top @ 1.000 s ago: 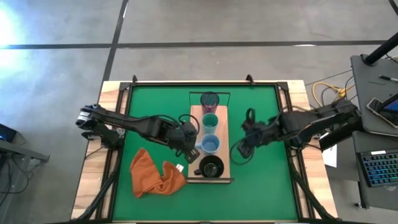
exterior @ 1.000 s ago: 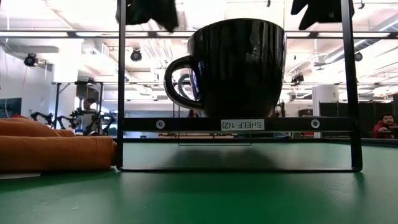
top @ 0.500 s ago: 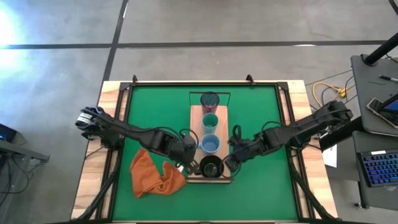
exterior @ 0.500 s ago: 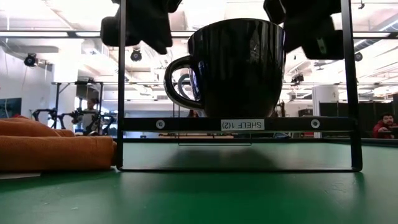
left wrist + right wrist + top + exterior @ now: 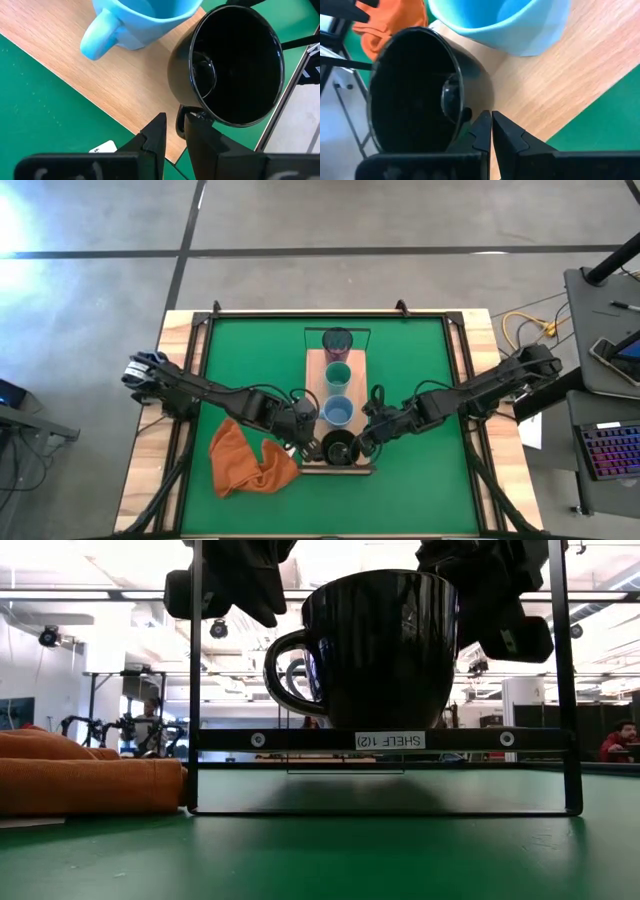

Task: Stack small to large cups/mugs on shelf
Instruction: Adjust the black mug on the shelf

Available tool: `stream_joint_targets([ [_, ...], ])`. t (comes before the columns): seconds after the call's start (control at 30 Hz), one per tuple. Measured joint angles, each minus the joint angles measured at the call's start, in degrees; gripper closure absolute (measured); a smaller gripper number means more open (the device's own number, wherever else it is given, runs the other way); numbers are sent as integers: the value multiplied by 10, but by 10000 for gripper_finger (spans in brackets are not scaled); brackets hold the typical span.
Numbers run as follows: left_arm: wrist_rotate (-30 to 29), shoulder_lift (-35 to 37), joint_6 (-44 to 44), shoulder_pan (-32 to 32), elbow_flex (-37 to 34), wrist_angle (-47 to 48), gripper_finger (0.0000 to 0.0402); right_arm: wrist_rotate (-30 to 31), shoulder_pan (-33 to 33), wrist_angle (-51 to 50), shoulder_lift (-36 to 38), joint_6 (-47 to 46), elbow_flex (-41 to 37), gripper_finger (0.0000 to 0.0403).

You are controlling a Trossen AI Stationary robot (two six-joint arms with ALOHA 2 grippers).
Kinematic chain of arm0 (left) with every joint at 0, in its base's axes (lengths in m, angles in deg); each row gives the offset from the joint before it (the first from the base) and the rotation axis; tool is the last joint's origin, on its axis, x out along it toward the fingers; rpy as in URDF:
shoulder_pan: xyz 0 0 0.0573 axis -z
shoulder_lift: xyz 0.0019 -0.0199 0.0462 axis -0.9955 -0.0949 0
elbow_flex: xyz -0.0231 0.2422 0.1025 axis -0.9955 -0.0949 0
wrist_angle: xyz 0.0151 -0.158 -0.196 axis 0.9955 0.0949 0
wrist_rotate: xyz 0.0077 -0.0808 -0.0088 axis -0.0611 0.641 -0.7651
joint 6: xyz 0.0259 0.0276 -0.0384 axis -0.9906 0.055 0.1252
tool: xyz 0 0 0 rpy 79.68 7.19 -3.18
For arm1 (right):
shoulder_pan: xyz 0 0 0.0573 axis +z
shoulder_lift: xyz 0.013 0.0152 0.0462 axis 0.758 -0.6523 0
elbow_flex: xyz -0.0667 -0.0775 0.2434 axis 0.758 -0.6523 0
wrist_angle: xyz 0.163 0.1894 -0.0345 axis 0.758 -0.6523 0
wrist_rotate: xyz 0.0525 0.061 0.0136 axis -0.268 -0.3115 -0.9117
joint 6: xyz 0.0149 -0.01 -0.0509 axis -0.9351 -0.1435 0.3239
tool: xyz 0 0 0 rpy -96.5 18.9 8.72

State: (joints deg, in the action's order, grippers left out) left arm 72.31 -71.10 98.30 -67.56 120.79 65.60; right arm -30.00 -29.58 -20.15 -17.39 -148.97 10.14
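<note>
Four cups stand in a row on the light-wood shelf [image 5: 359, 395]: a dark purple cup [image 5: 337, 340] farthest, then a teal cup [image 5: 338, 374], a light blue mug [image 5: 338, 413] and a black mug [image 5: 340, 448] nearest. My left gripper [image 5: 305, 435] is at the black mug's left. It is open by a narrow gap, with a finger on each side of the mug's handle [image 5: 179, 122]. My right gripper [image 5: 366, 438] is shut and sits close against the mug's right side. My left gripper comes slanting down from the table's left, its fingers [image 5: 159, 131] lying across the black mug's handle; I cannot tell whether they touch it. My right gripper comes slanting down from the right. Its shut fingertips [image 5: 484, 122] lie beside the mug's outer wall [image 5: 469, 114]; I cannot tell whether they touch. The mug stands upright on the shelf.
An orange cloth [image 5: 250, 460] lies crumpled on the green mat [image 5: 420, 380] left of the shelf's near end. Black wire frames [image 5: 195, 690] rise at both ends of the shelf. There is bare mat to the shelf's right and far left.
My right gripper has moved toward the table's left and near edges and down to the black mug's right side, and it has shut. My left gripper has moved toward the near edge and down to the mug's handle. The cups have not moved.
</note>
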Motion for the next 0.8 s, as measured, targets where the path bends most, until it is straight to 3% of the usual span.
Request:
stream_joint_targets([
  [0.33, 2, -1, 1, 0, -12, -37, 346, -30, 0, 21, -36, 26, 20, 394],
  [0.8, 10, -1, 30, 1, -40, -77, 347, -39, 3, -15, -9, 50, 20, 394],
])
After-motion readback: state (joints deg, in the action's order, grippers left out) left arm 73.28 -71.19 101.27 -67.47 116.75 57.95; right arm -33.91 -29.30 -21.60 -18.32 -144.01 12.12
